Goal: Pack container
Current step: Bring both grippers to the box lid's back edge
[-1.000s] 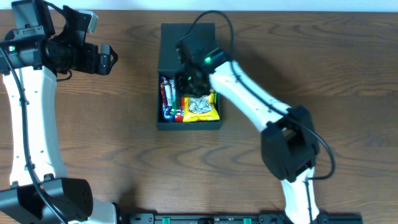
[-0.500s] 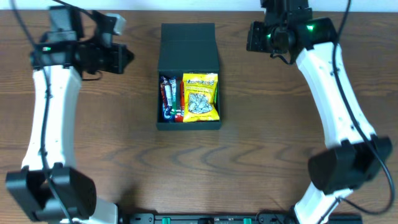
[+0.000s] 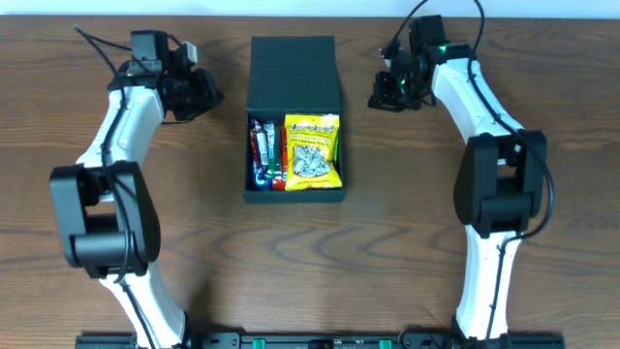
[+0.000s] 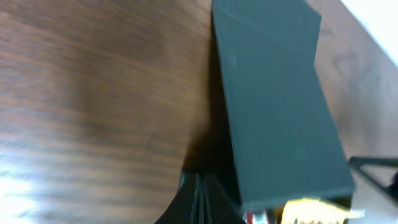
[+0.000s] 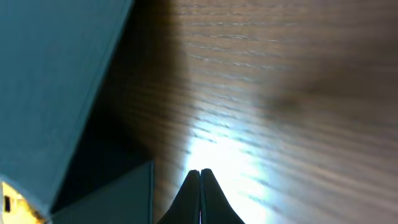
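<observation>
Overhead, left pincer (image 3: 213, 96) and right pincer (image 3: 376, 99) flank the container (image 3: 294, 70), neither touching it

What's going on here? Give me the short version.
Two robot arms are packing a black box, whose lid lies open toward the back. A yellow packet and some red and blue packets sit inside. Neither arm is handling anything now: the left gripper hangs left of the lid and the right gripper right of it, both shut and empty, apart from the box.
</observation>
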